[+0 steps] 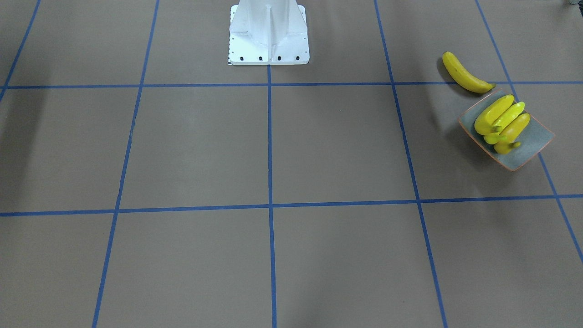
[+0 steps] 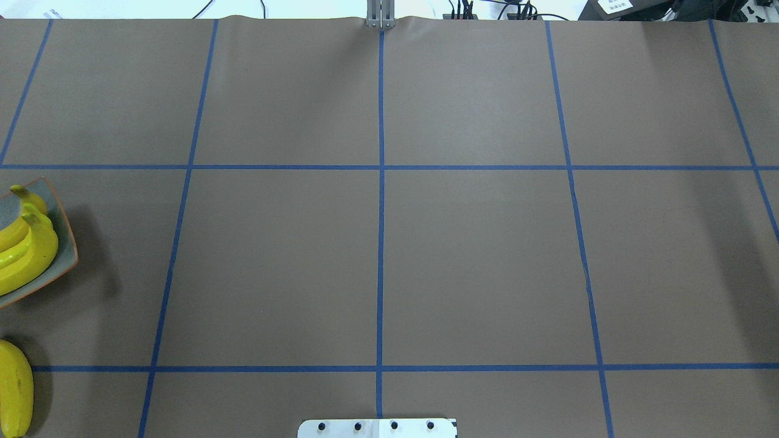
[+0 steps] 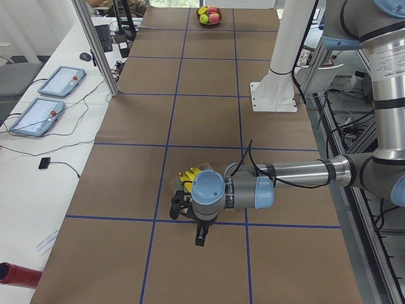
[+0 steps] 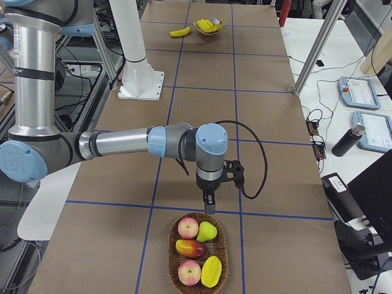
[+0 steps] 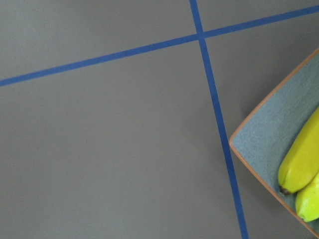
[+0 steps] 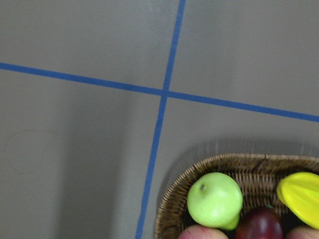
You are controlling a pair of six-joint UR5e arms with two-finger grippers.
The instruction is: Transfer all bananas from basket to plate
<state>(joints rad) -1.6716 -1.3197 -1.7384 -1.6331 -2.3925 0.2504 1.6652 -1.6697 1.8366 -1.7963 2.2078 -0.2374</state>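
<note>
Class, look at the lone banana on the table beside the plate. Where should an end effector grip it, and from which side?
Best guess: grip the lone banana at its middle, pinching across its narrow width, coming straight down from above. It lies flat on the table with bare surface along both long sides, while one end sits close to the plate.

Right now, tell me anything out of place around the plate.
One banana lies on the table beside the plate, not in it; the other three bananas are piled on the plate.
</note>
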